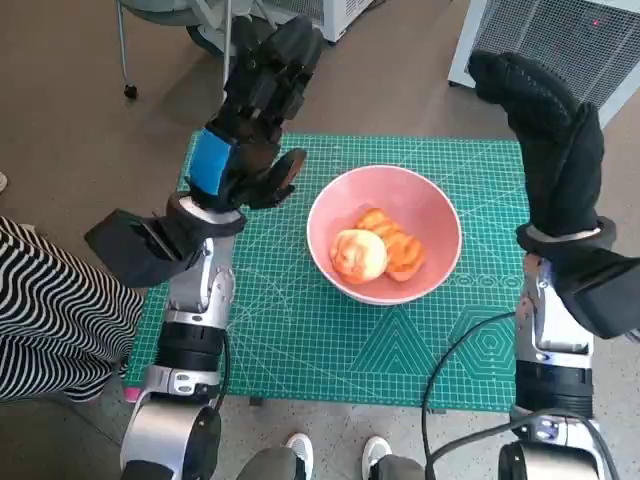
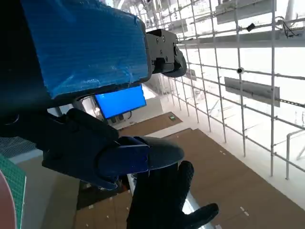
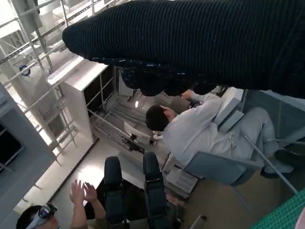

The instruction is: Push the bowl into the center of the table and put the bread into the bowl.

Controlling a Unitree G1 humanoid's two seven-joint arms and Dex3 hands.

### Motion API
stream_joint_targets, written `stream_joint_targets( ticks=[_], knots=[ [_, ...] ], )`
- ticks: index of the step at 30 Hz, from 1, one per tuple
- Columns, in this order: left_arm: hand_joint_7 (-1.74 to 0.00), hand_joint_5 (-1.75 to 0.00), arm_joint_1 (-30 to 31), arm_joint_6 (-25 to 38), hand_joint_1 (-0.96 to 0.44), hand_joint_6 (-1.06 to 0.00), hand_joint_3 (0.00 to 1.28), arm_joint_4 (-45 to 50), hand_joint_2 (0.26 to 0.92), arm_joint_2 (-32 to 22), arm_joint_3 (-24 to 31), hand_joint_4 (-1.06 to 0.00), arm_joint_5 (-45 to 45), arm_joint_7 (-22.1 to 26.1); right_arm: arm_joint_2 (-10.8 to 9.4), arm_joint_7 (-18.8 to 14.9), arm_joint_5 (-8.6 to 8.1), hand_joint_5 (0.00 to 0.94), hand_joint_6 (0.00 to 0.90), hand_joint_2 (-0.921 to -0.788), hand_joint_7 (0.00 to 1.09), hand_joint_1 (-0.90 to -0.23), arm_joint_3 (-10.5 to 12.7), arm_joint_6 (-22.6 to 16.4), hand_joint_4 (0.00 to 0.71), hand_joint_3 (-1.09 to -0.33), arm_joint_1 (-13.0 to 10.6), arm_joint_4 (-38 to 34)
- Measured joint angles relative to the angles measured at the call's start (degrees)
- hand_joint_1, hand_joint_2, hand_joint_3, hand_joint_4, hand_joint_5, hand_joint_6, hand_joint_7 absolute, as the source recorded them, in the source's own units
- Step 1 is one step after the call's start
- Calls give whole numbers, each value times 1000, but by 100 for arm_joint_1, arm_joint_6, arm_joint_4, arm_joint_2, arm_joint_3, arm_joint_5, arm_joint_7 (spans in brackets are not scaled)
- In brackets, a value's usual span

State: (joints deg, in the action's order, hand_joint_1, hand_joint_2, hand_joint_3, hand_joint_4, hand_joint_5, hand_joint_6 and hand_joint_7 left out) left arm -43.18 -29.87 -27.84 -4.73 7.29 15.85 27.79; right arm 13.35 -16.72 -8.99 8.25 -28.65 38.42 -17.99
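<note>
Brown floor surrounds a small table covered by a green cutting mat [image 1: 300,330] printed with pale grid lines. Near the middle of the mat stands a pink bowl [image 1: 384,233], and inside it lie two pieces of bread: a pale round bun [image 1: 358,254] toward the robot's left and a darker orange-brown piece [image 1: 397,245] touching it on the right. Both arms are raised above the table, well clear of the bowl. From the head view, the left hand [image 1: 255,115], black with blue tape across its back, hangs over the mat's far left corner with its fingers apart and nothing between them. At the mat's right edge, the right hand [image 1: 550,135] in its black knitted glove is lifted, its fingers loosely extended and empty. Beside the left arm, a person's striped clothing [image 1: 50,320] shows at the picture's left edge, and white shoes [image 1: 335,452] show at the near edge of the table. Beyond the far side stand a chair's legs [image 1: 125,50] and a white grilled cabinet [image 1: 560,40]. Through the right wrist camera, a seated person in a light shirt [image 3: 200,129] and another person with raised hands [image 3: 81,193] appear.
</note>
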Motion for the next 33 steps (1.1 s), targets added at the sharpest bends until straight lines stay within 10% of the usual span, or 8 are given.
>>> stream_joint_targets(
  ticks=[33],
  knots=[
    [-506, -138, 236, -142, -733, 1, 412, 255, 921, -57, -121, -81, -441, -351, 27, -1, 17, 1, 3, -921, 465, -694, -31, -4, 140, -743, 80, -127]
  ],
)
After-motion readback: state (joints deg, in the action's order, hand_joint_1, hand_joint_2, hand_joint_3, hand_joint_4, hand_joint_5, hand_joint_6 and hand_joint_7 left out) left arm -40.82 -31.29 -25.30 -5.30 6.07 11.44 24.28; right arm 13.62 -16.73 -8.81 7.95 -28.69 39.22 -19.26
